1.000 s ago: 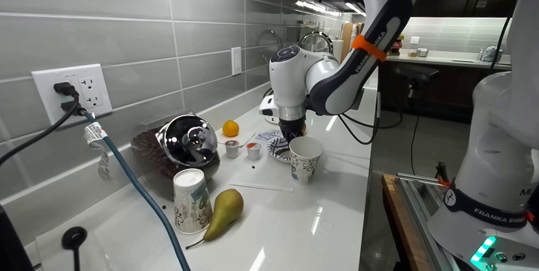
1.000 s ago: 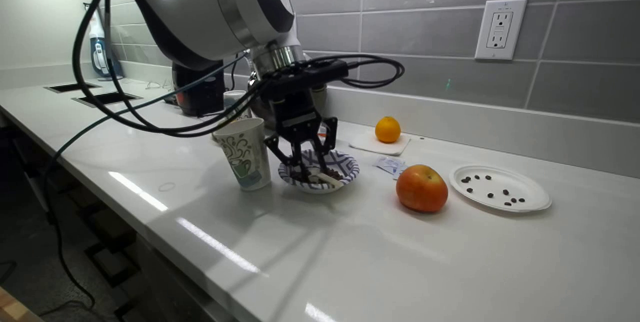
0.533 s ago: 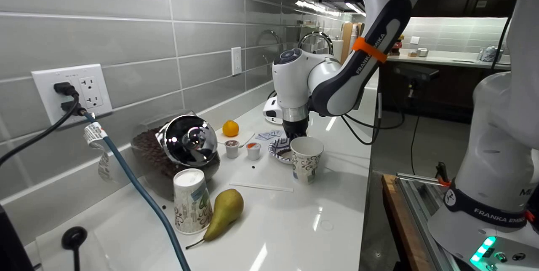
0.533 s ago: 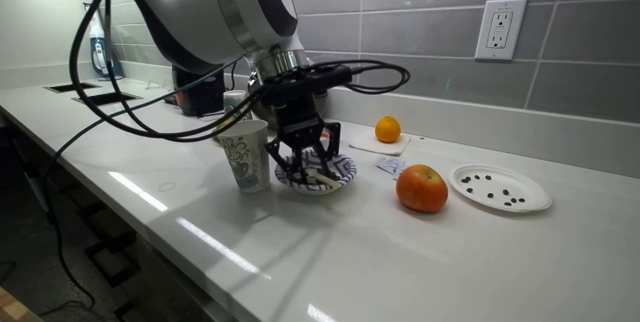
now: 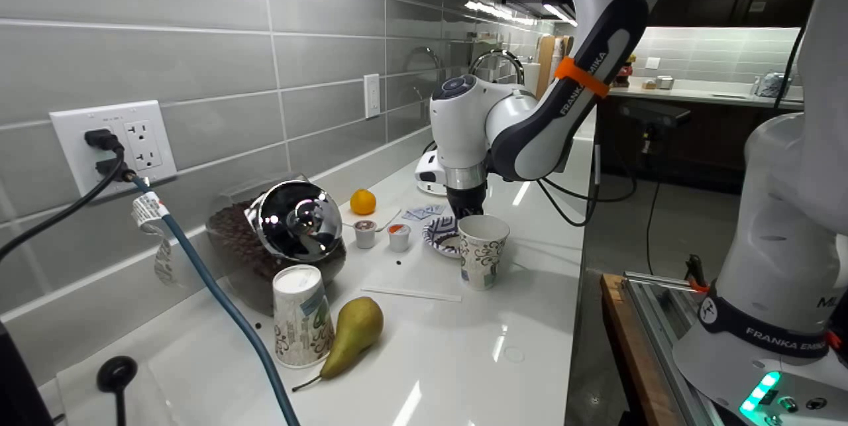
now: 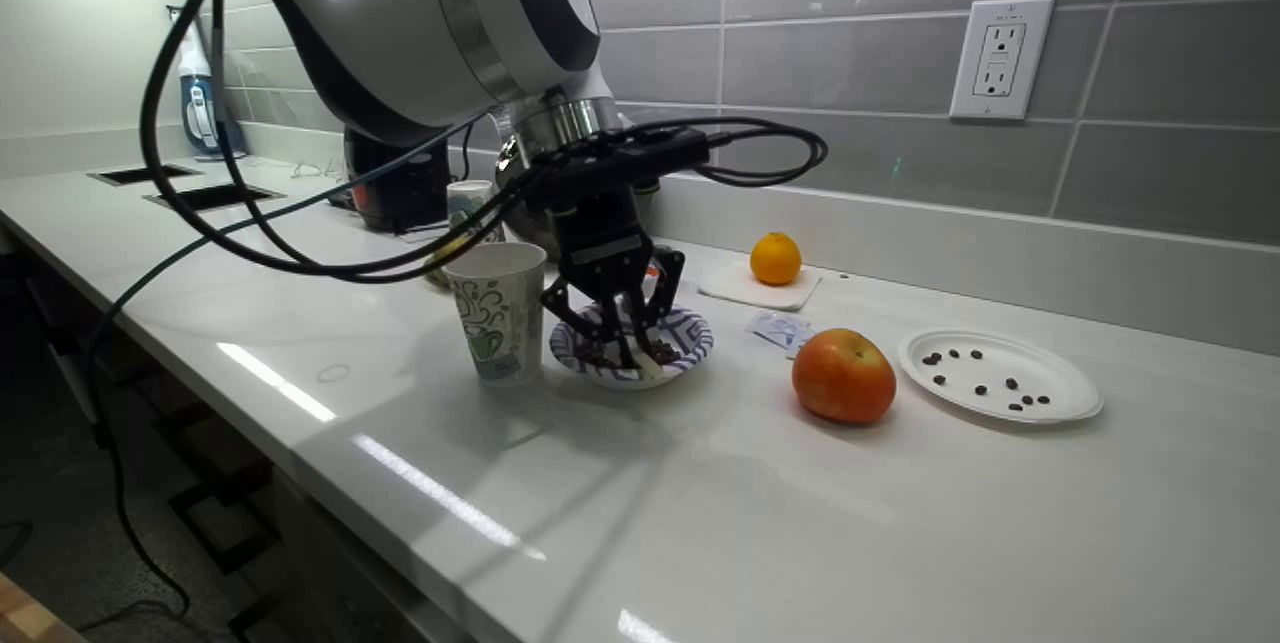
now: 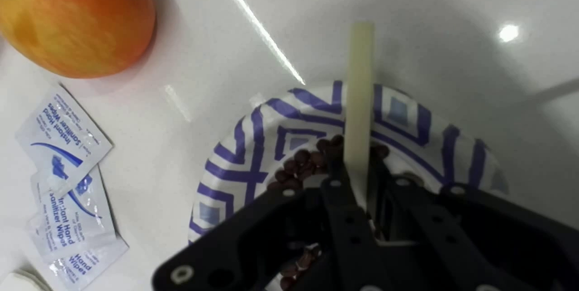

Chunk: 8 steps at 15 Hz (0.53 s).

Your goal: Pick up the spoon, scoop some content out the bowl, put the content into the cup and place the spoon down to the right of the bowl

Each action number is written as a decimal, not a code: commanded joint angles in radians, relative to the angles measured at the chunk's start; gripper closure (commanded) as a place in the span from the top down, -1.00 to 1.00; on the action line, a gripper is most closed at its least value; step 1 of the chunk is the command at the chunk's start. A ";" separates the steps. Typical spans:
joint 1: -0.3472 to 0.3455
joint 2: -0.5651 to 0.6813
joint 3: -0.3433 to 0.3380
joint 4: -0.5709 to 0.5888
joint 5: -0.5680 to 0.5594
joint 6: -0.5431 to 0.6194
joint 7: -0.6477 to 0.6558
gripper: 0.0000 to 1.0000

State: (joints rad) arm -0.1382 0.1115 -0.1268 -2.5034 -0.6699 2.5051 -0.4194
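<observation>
Step in hand, my read: spoon pickup, right at the grasp; no scoop done yet as far as I can see. The fingers (image 7: 340,227) are clenched on the spoon (image 7: 359,114) by its pale, flat handle: in the wrist view it runs in between them, free end sticking out past the rim of the patterned paper bowl (image 7: 255,169). Spoon head is hidden, can't tell if it carries anything. Bowl sits on the counter (image 6: 800,523) directly under the fingers, with dark brown morsels (image 7: 302,159) around them; chocolate chips or beans, can't say which.

The paper cup (image 6: 497,323) stands upright just beside the fingers, on the side away from the apple (image 6: 843,376); touching the bowl or not, unclear.

Next: dig the head into the morsels, then lift with the head level until it clears the rim. Then a short sideways carry from there to the cup, and tip. Risks: slim handle could twist in the grip under load; bowl looks light, may slide if dragged; a low lift could knock the cup. Set-down on the right is probably the apple side of the fingers.
</observation>
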 commanded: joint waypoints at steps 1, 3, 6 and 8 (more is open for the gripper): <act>-0.001 -0.014 0.003 -0.015 0.020 0.013 -0.023 -0.93; -0.001 -0.011 0.006 -0.016 0.027 0.023 -0.033 -0.93; -0.008 -0.017 0.006 -0.027 0.046 0.059 -0.052 -0.93; -0.017 -0.028 0.001 -0.041 0.061 0.079 -0.073 -0.93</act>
State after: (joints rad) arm -0.1388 0.1120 -0.1242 -2.5108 -0.6623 2.5432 -0.4299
